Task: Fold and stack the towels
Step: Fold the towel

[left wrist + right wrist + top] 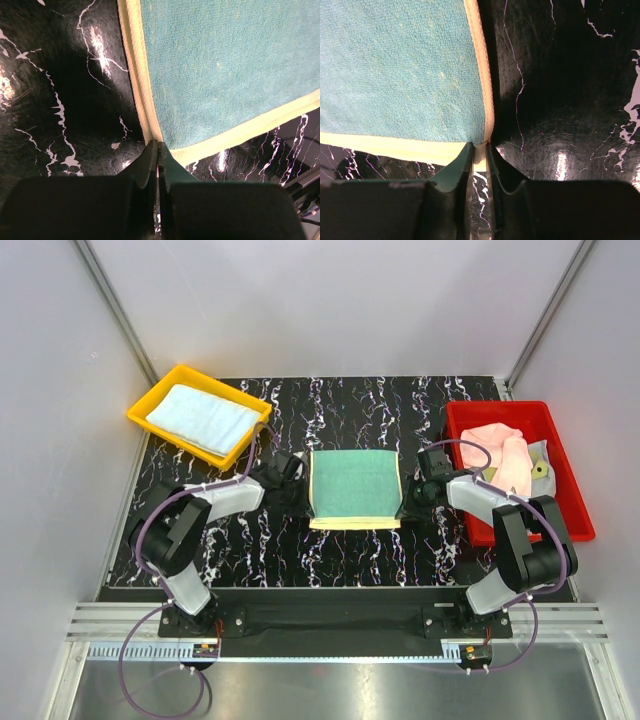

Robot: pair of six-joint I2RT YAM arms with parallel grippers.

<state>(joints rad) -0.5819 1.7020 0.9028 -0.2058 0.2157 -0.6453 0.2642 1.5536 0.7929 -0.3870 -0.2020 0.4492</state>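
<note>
Teal terry cloth holds the middle of the scene. The teal towel (355, 488), hemmed in pale yellow, lies spread flat on the black marbled table (250, 550) between the two arms I am running from afar.

At a left-hand corner of that towel, the left end effector (158, 146) is closed tight. Its dark fingers (147, 160) are pressed together, and the yellow hem runs straight into their tips, so it has the corner pinched. At a right-hand corner, the right end effector (480, 149) is nearly closed on the cloth. A strip of pale yellow hem shows between its two fingers (462, 165). From above, both arms reach in from the near edge of the table and meet the towel at its opposite sides.

Beyond the towel and to its left sits a yellow tray (150, 405), set at an angle, with a light blue towel (200, 418) lying flat inside it. To the towel's right, a red tray (480, 420) holds a crumpled pink towel (500, 455). Another pale cloth (541, 462) is tucked beside the pink one, against the tray's right wall. I cannot make out its pattern.
</note>
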